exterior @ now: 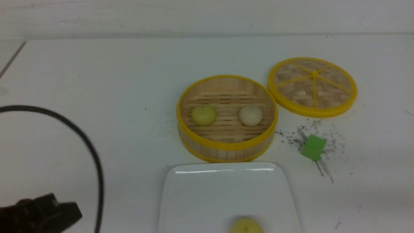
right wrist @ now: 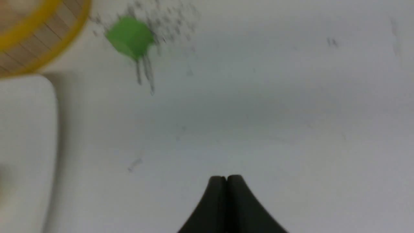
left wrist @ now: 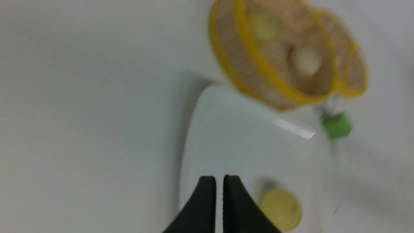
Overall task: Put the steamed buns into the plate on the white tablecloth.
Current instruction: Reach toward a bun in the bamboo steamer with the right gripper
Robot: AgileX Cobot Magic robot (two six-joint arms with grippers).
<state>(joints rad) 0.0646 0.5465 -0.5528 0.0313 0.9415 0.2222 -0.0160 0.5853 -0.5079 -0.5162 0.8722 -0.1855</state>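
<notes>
Front view, from the left edge: a black cable [exterior: 93, 155] loops over the white worktop [exterior: 97, 71] above the dark left arm [exterior: 38, 212] in the lower-left corner. At centre stands the open steamer [exterior: 226, 145], with a yellow bun [exterior: 203, 115] in its left half and a white bun [exterior: 250, 115] in its right, apart from each other. Below it lies the plate [exterior: 200, 194], its far rim just beside the steamer wall. A third bun [exterior: 246, 226] sits on the plate at the bottom edge of the frame. At upper right lies the lid [exterior: 312, 85], and below it a green block [exterior: 313, 147] on black speckles [exterior: 291, 136].

The left wrist view shows the left pincer [left wrist: 219, 183] over the worktop left of the plate, almost together with a thin slit and holding nothing. The right pincer [right wrist: 226, 181] is pressed together, empty, over bare worktop.

Two buns seem left to move. A pincer coming in low could catch the yellow rim and shove the steamer onto the plate. A hard squeeze could dent a soft dome. A round bun released carelessly could roll on the glossy plate or knock the third bun off.
</notes>
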